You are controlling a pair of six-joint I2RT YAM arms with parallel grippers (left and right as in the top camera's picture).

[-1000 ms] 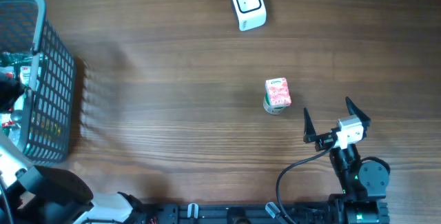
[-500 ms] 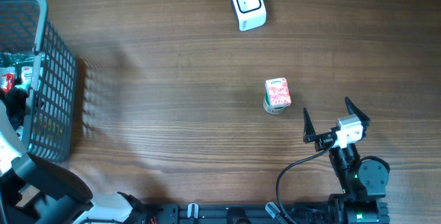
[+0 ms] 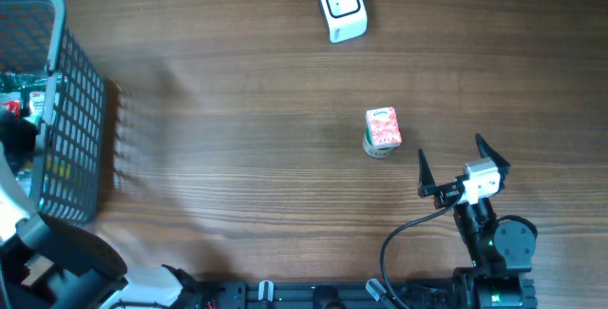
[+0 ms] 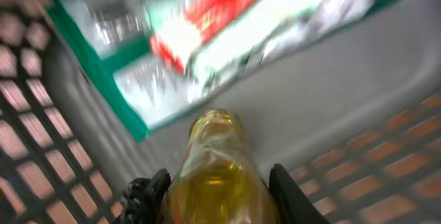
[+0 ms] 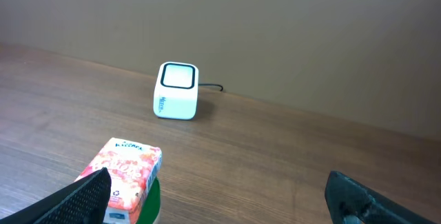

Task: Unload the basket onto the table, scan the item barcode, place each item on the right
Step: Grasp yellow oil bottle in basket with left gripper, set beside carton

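Item: bottle [image 4: 213,162] of clear yellow liquid, glass or clear plastic, narrow neck, cap end pointing away from the wrist camera. No barcode shows on the face in view, and the frame is motion-blurred. Location: inside the grey mesh basket [image 3: 81,81] at the left edge of the overhead frame, low over the basket's solid grey floor. A green-edged packet [image 4: 227,38] with red and white print lies just beyond it toward the top of the wrist frame. Left gripper [image 4: 217,196]: its fingers [image 4: 289,186] sit against both sides of the bottle body and read as a pinch, though blur prevents confirming how firm the hold is. Progress, judged: early. The bottle is not yet lifted out and nothing has been presented to the scanner. Remaining: lift it clear of the mesh, carry it across the surface [image 3: 237,157], find the barcode and turn it toward the scanner window. Barcode scanner [image 3: 341,7]: white, window up, at top centre of the overhead frame, well apart from the basket. Mid-surface: pink printed carton [image 3: 383,127] resting on something green [image 3: 377,148], untouched. Right gripper [image 3: 450,147]: lower right, fingers spread wide, holding nothing, near the carton but not touching it.
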